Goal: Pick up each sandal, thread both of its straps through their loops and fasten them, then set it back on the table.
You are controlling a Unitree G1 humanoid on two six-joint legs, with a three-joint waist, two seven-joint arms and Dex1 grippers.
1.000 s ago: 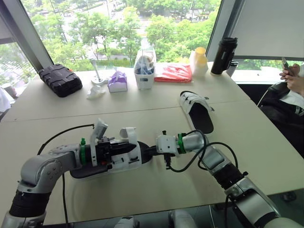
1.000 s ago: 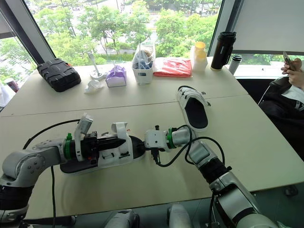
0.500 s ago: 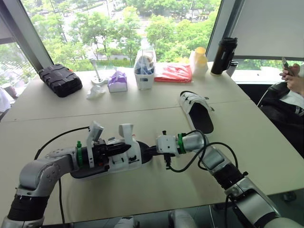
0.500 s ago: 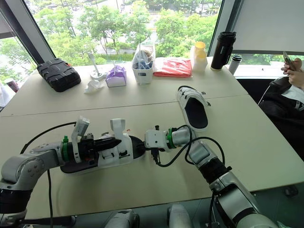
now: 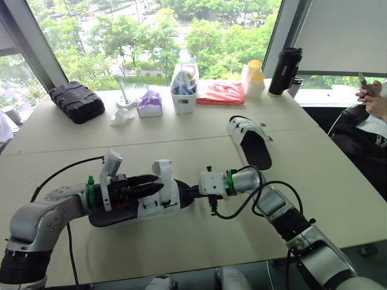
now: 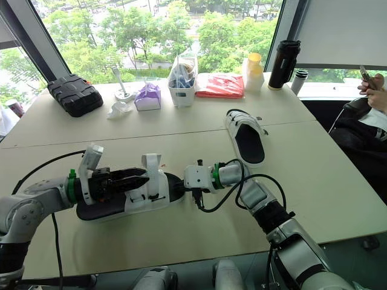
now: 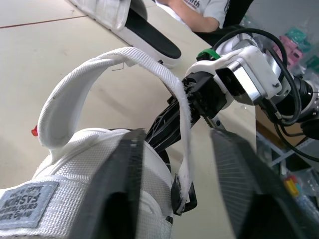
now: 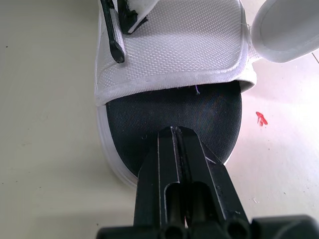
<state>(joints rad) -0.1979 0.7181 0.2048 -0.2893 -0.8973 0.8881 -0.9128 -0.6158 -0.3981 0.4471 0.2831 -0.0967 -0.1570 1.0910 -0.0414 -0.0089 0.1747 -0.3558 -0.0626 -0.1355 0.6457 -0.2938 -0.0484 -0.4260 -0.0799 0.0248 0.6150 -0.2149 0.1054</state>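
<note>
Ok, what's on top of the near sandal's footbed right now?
The right gripper, shut, rests its tips on the bare black footbed at one end. The white upper covers the middle, so anything beneath it is hidden.

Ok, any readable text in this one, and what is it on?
"FASHION": on the grey woven patch on the near sandal, on its white upper; its smaller lines are too small to read.
Dark letters on the person's white shirt: cut off, not legible.
On the black flask and yellow-capped bottle by the window: no legible print.
</note>
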